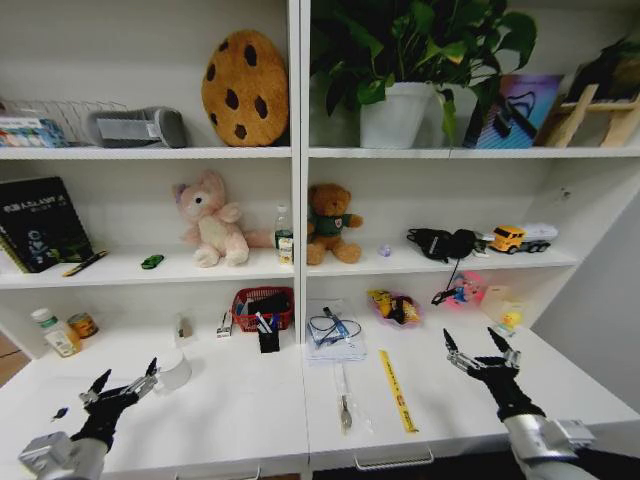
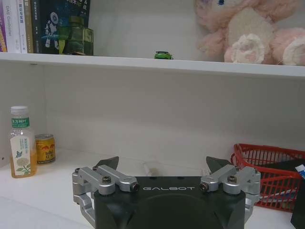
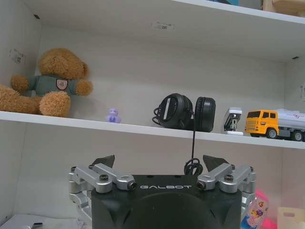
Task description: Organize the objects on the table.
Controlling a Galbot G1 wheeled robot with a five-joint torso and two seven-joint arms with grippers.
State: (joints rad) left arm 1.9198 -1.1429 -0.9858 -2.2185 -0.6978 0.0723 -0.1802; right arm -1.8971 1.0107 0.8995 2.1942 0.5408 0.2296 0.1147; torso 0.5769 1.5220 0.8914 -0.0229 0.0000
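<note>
left gripper [image 1: 124, 385]: well above near left of the table [image 1: 240, 420], fingers spread apart, holding nothing
right gripper [image 1: 482, 352]: over near right of table, fingers spread apart, holding nothing
table near zone: 1 yellow ruler [image 1: 397, 391] lying flat, 1 thin metal tool [image 1: 344, 400] beside it, 1 small white cup [image 1: 173, 369] just past left gripper
table far zone: 1 red basket [image 1: 262, 307] with pens and markers inside, count cannot tell; 1 stack of papers [image 1: 334, 334] with cable on top; 1 bottle [image 1: 52, 331] and 1 can [image 1: 82, 324] at far left
lower shelf, task thing: 1 green toy car [image 1: 152, 261], on shelf left of pink plush [image 1: 211, 220], well apart from both grippers
lower shelf rest: 1 brown bear [image 1: 329, 222], 1 black headphones [image 1: 440, 243], 1 yellow truck [image 1: 520, 237]
top shelf: 1 cookie cushion [image 1: 245, 88], 1 potted plant [image 1: 400, 60]
</note>
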